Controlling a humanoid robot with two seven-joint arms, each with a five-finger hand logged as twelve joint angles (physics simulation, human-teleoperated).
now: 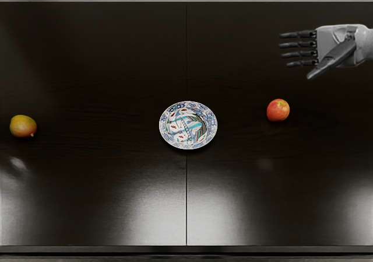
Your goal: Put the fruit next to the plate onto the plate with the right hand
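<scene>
A patterned blue-and-white plate (pixel 187 124) sits at the middle of the dark table. To its right lies a red apple (pixel 278 109), apart from the plate. A yellow-orange mango (pixel 23 125) lies far off at the left edge. My right hand (pixel 303 52) comes in from the upper right, its fingers (pixel 296 44) stretched out straight toward the left and holding nothing. It hovers above and to the right of the apple, well clear of it. The plate holds no fruit.
The dark glossy table (pixel 116 203) has a thin seam running down its middle. Its far edge meets a grey wall at the top of the view.
</scene>
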